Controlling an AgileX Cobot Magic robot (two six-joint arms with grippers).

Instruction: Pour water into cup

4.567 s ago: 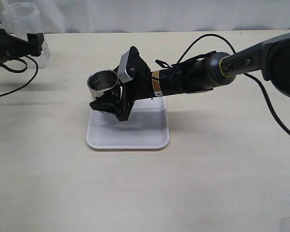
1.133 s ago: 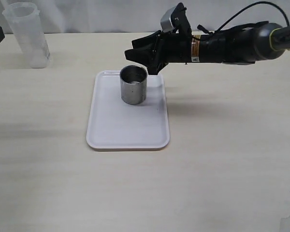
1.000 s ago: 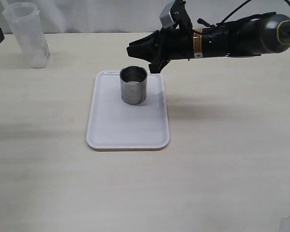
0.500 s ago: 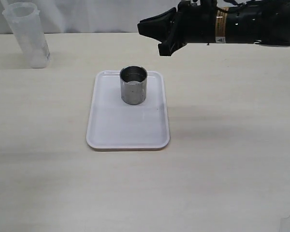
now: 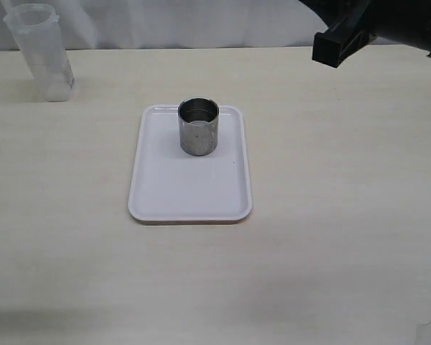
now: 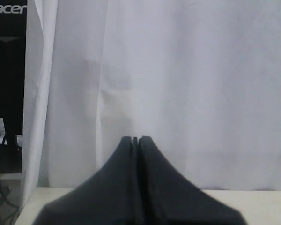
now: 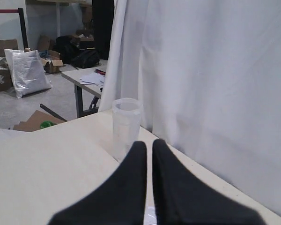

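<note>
Cup (image 5: 199, 126) shiny steel cylinder, upright on tray (image 5: 190, 194); left claw (image 6: 135, 139), right claw (image 7: 149, 144) closed, empty.

Right arm (image 5: 345, 44): cut off by the exterior view's edge at 1 o'clock. Beaker (image 7: 126, 122): base in plain sight in the exterior view. Water inside: too faint to tell.

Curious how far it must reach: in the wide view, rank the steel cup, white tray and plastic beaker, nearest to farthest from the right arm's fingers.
1. cup: mid-table, on the tray's far end.
2. tray: beneath the cup; nearly a tie.
3. plastic beaker: far-left corner, farthest.
The right arm enters at the top right.
</note>
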